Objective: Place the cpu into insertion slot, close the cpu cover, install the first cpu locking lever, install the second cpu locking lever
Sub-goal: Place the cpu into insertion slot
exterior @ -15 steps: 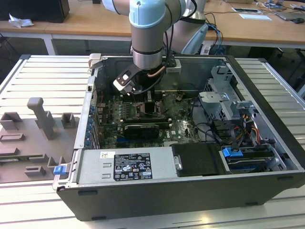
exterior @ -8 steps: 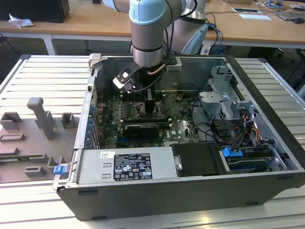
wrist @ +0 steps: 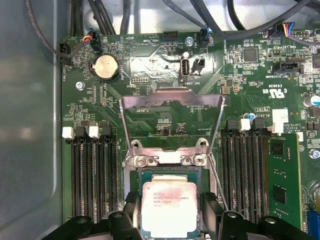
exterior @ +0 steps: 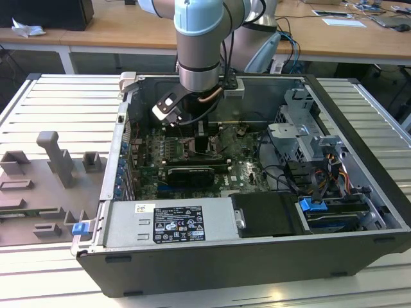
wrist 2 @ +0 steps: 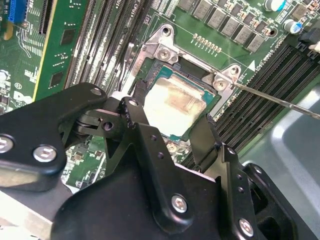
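Wooden desks (exterior: 128, 29) stand behind a ribbed metal table (exterior: 51, 96) that bears an open computer case (exterior: 270, 273). Inside it the gripper (wrist 2: 170, 115) hangs low over the green circuit board (wrist: 250, 90), its black fingers (wrist 2: 142, 132) spread a little wider than the chip, one at each side. Between them the cpu (wrist: 167, 207) lies flat in the insertion slot (wrist: 170, 160), squared to the silvery rim, and nothing is clasped. Just beyond the slot, the cpu cover (wrist: 172, 98) is swung back on its hinge, so green board shows through its window. A thin metal lever (wrist 2: 280, 100) runs out from one corner of the slot, free of any catch. Long dark memory slots (wrist: 90, 170) flank the socket on both sides. In the exterior view the pale blue and grey arm (exterior: 199, 45) drops straight down into the case, with a long black graphics card (exterior: 189, 173) lying near its tip.
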Action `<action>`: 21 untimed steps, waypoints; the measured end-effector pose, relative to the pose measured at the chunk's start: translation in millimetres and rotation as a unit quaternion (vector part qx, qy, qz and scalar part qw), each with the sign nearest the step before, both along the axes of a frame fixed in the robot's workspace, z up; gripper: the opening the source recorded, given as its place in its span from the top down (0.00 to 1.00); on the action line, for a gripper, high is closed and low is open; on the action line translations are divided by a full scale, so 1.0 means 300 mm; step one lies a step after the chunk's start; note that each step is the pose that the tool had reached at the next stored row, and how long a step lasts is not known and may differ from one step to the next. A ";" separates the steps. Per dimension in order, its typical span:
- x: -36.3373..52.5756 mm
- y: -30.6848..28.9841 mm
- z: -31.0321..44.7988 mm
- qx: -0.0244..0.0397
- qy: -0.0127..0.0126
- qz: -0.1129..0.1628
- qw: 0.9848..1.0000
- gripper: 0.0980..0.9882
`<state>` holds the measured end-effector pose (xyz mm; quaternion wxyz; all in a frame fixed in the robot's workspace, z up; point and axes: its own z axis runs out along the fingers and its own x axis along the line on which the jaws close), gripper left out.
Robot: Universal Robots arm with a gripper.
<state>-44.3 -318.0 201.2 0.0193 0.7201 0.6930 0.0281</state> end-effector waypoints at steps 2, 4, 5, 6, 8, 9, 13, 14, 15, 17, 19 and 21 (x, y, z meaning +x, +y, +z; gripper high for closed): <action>0.000 0.000 0.000 0.000 0.000 0.000 1.000 0.51; 0.000 0.000 0.004 0.000 0.000 0.000 1.000 0.52; 0.000 0.000 0.004 0.000 0.000 0.001 1.000 0.52; 0.000 0.000 0.004 0.000 0.000 0.003 1.000 0.52; 0.000 0.000 0.004 -0.001 0.000 0.011 1.000 0.52; 0.000 0.000 0.004 -0.001 0.000 0.015 1.000 0.52; 0.000 0.000 0.004 -0.001 0.000 0.015 1.000 0.52; 0.000 0.000 0.002 -0.001 0.000 0.016 1.000 0.52; 0.000 0.000 0.002 -0.001 0.000 0.016 1.000 0.52; 0.000 0.000 0.000 -0.001 0.000 0.017 1.000 0.52; 0.000 0.000 0.000 -0.002 0.000 0.018 1.000 0.52; 0.000 0.000 -0.001 -0.002 0.000 0.018 1.000 0.52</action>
